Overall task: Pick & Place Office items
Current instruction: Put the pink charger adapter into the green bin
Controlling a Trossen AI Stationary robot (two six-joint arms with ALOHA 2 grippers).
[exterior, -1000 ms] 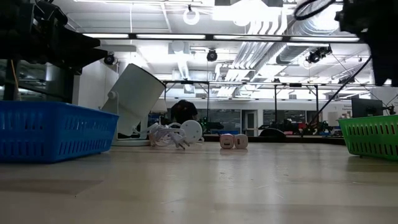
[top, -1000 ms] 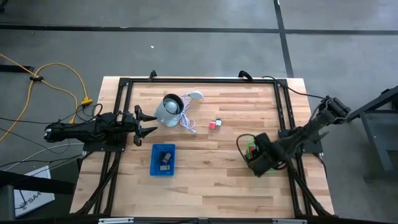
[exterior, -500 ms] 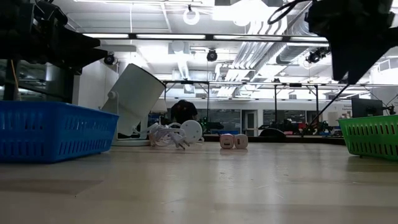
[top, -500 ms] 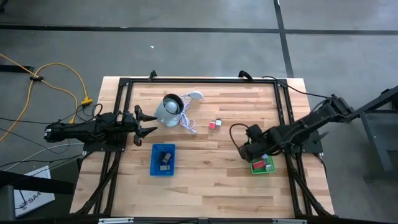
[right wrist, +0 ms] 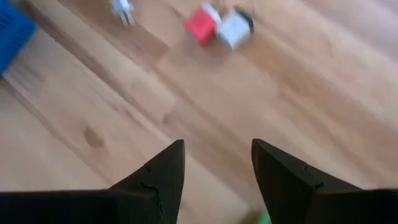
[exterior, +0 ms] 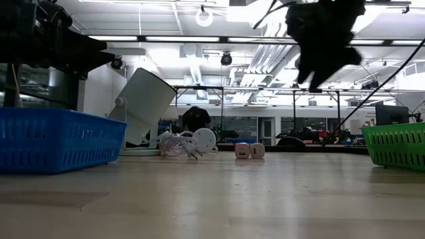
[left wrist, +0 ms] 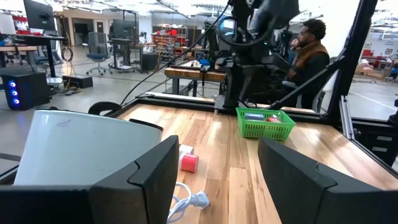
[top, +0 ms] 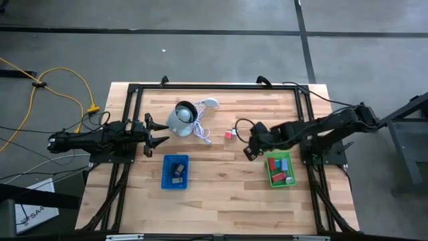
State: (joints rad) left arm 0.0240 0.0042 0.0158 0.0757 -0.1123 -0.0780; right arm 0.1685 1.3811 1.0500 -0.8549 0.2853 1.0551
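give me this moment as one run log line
right gripper: open, empty, between green tray and red block | left gripper: open, idle near table edge

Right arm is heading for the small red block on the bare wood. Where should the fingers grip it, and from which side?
Probably straight down from above. The small red block lies flat on the wooden table, touching a small white block on one side. So set the right gripper, now open and empty, across the two faces that run toward the white block, not across the pair's shared axis.

Blue tray (right wrist: pixel 11 28) cut off at edge, green tray's (top: pixel 280 169) contents too small to tell
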